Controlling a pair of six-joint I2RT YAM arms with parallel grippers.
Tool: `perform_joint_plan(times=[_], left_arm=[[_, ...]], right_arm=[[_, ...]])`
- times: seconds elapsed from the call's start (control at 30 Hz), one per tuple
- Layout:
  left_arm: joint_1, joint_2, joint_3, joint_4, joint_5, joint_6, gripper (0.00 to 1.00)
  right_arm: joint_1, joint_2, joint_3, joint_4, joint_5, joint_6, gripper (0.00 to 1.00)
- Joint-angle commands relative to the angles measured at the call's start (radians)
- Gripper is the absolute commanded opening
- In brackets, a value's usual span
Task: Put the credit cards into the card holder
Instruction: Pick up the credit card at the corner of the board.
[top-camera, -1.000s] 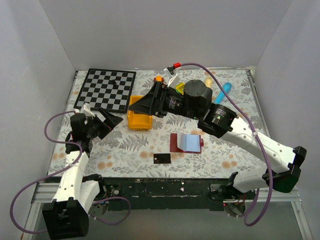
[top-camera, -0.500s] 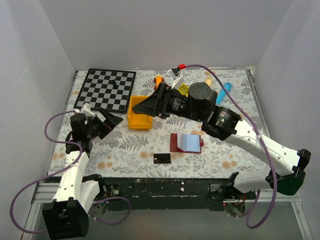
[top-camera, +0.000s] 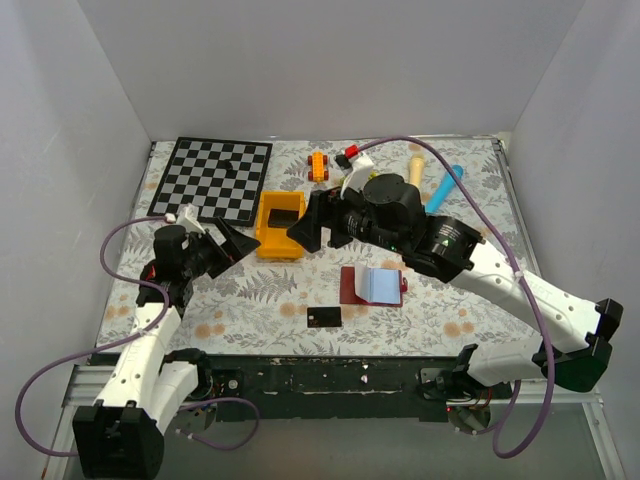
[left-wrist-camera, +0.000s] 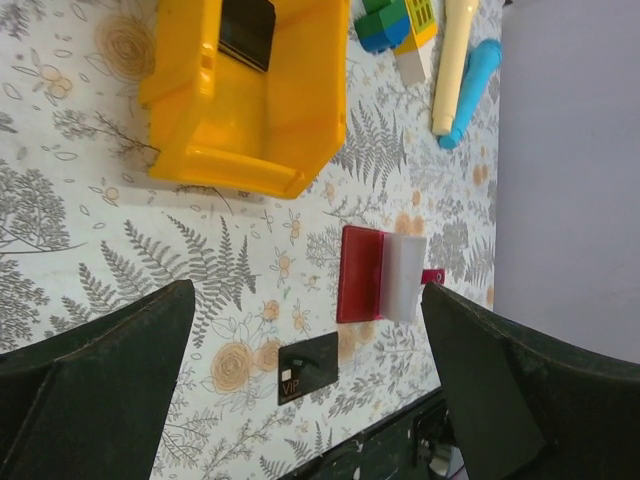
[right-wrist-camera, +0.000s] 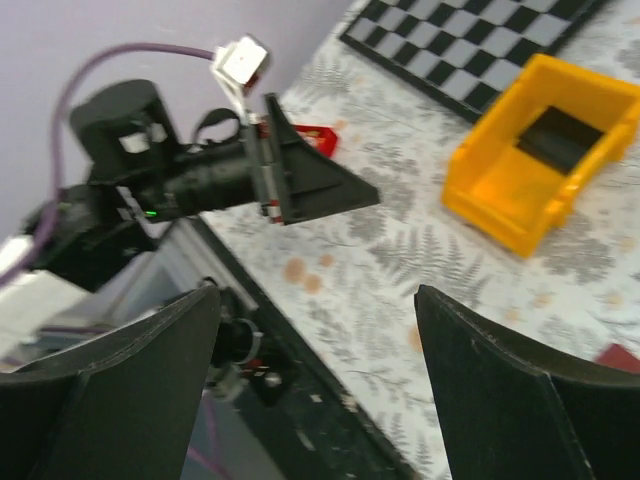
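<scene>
The card holder (top-camera: 372, 285) lies open on the table, maroon flap to the left and pale blue pockets to the right; the left wrist view shows the card holder (left-wrist-camera: 380, 273) too. One black credit card (top-camera: 323, 317) lies flat just in front of it, marked VIP (left-wrist-camera: 308, 368). Another black card (top-camera: 283, 213) sits inside the yellow bin (top-camera: 262, 235), also seen by the right wrist (right-wrist-camera: 555, 135). My right gripper (top-camera: 310, 228) hovers open and empty beside the bin's right wall. My left gripper (top-camera: 228, 240) is open and empty, left of the bin.
A checkerboard (top-camera: 218, 178) lies at the back left. An orange toy car (top-camera: 318, 165), a cream peg (top-camera: 417, 165) and a blue stick (top-camera: 445, 185) lie along the back. Coloured blocks (left-wrist-camera: 395, 20) sit to the right of the bin, toward the back. The table's front edge runs close below the loose card.
My right gripper has drawn back from over the yellow bin toward the right, uncovering the black card inside. My left arm has shifted a little right, toward the bin.
</scene>
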Motion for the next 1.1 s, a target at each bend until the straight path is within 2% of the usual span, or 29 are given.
perform_joint_plan(times=[0.0,0.17,0.4,0.43,0.47,0.5,0.53,0.6,0.67,0.7,1.07], left_arm=[[-0.081,-0.006,0.04,0.008,-0.058,0.003,0.98],[-0.121,0.017,0.054,0.011,-0.069,0.017,0.98],[-0.153,0.027,0.054,0.013,-0.076,0.014,0.98],[-0.158,0.029,0.048,0.016,-0.078,0.009,0.98],[-0.162,0.03,0.04,0.02,-0.082,0.006,0.98],[-0.167,0.03,0.029,0.026,-0.085,0.002,0.98],[-0.175,0.032,0.02,0.035,-0.089,-0.004,0.98],[-0.187,0.041,-0.001,0.055,-0.09,-0.021,0.98],[-0.199,0.049,-0.015,0.068,-0.096,-0.04,0.98],[-0.204,0.047,-0.02,0.072,-0.096,-0.044,0.98],[-0.233,-0.019,-0.109,0.063,-0.099,-0.081,0.98]], right_arm=[[0.0,-0.068,-0.079,-0.05,0.164,-0.252,0.87],[0.0,-0.091,-0.122,-0.06,0.247,-0.283,0.89],[-0.005,-0.085,-0.243,-0.057,0.241,-0.387,0.97],[-0.008,-0.077,-0.266,-0.065,0.228,-0.385,0.93],[-0.01,-0.068,-0.29,-0.077,0.22,-0.373,0.83],[-0.01,-0.062,-0.316,-0.079,0.209,-0.353,0.68],[-0.01,-0.06,-0.37,-0.053,0.199,-0.332,0.6],[-0.01,-0.059,-0.461,0.044,0.151,-0.318,0.36],[-0.01,-0.04,-0.522,0.119,0.134,-0.292,0.05],[-0.01,-0.026,-0.537,0.147,0.134,-0.272,0.01],[-0.013,0.288,-0.507,0.28,0.017,-0.246,0.01]])
